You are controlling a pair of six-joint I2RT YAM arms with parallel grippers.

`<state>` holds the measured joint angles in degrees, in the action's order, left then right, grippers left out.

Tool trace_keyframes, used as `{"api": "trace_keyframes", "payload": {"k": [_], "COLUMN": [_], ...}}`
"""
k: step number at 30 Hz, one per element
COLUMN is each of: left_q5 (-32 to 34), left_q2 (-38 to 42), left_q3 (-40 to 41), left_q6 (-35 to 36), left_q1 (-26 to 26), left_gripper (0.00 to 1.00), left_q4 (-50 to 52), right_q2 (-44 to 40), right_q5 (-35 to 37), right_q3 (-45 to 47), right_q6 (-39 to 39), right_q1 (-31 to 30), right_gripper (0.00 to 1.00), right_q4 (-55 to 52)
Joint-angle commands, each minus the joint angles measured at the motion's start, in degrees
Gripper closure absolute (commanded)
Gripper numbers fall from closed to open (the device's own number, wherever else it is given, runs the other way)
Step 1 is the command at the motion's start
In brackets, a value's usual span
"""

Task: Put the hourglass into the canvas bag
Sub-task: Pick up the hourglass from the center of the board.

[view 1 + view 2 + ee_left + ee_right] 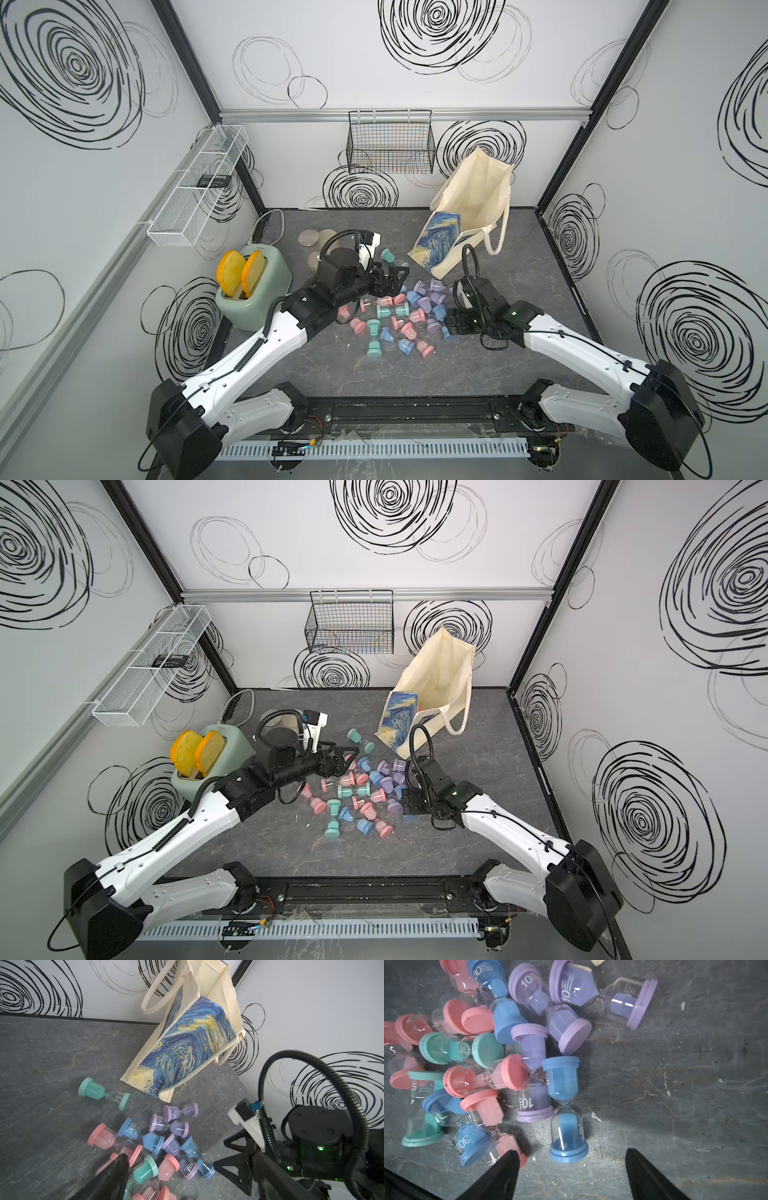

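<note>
Several pink, blue, purple and teal hourglasses (399, 316) lie in a heap in the middle of the table. My right gripper (572, 1152) stands open and points down at the heap's right edge (448, 329). The near cap of a blue hourglass (566, 1105) lies just between its fingertips, touching neither. My left gripper (390, 277) hovers open above the heap's far left side. The canvas bag (469, 199) leans against the back wall behind the heap, its mouth open upward, and it shows in the left wrist view (187, 1047) too.
A green toaster (266, 303) holding two yellow slices stands at the left. A black wire basket (390, 143) hangs on the back wall and a white mesh shelf (195, 187) on the left wall. Grey discs (309, 239) lie behind the left arm. One teal hourglass (104, 1093) lies apart.
</note>
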<state>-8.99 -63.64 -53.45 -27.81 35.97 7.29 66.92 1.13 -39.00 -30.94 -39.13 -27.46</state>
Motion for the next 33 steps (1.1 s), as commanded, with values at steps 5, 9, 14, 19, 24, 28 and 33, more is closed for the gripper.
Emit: {"api": "trace_keyframes", "payload": {"k": [5,9,14,19,24,28,33], "left_q5": [2.0,3.1,4.0,4.2,4.1,4.0,3.5], "left_q2": [0.7,1.0,1.1,1.0,0.7,0.6,0.1], "left_q3": [1.3,2.1,2.9,3.1,3.4,3.7,3.7], "left_q6": [-0.8,-1.2,-1.5,-1.6,-1.5,-1.5,-1.4], "left_q1": [0.6,0.6,0.6,0.4,0.2,-0.1,-0.8], "left_gripper": [0.04,0.04,0.04,0.04,0.04,0.04,0.04], "left_q4": [-2.7,-3.1,-3.8,-4.4,-4.7,-5.2,-5.6], "right_q2": [3.4,5.8,9.5,12.0,13.5,15.6,16.7], "right_q5": [0.0,-0.4,1.2,2.7,3.1,3.0,3.1], "right_q3": [2.8,3.3,3.3,3.5,4.2,4.2,4.7], "right_q6": [-2.4,-2.6,-2.4,-2.3,-2.4,-2.7,-2.7], "right_q1": [-2.2,-3.1,-3.9,-4.5,-4.8,-5.2,-5.4], "right_gripper": [0.21,0.25,0.26,0.29,0.33,0.33,0.38], "right_q4": [5.1,6.8,8.4,8.8,10.6,11.1,11.5]}}
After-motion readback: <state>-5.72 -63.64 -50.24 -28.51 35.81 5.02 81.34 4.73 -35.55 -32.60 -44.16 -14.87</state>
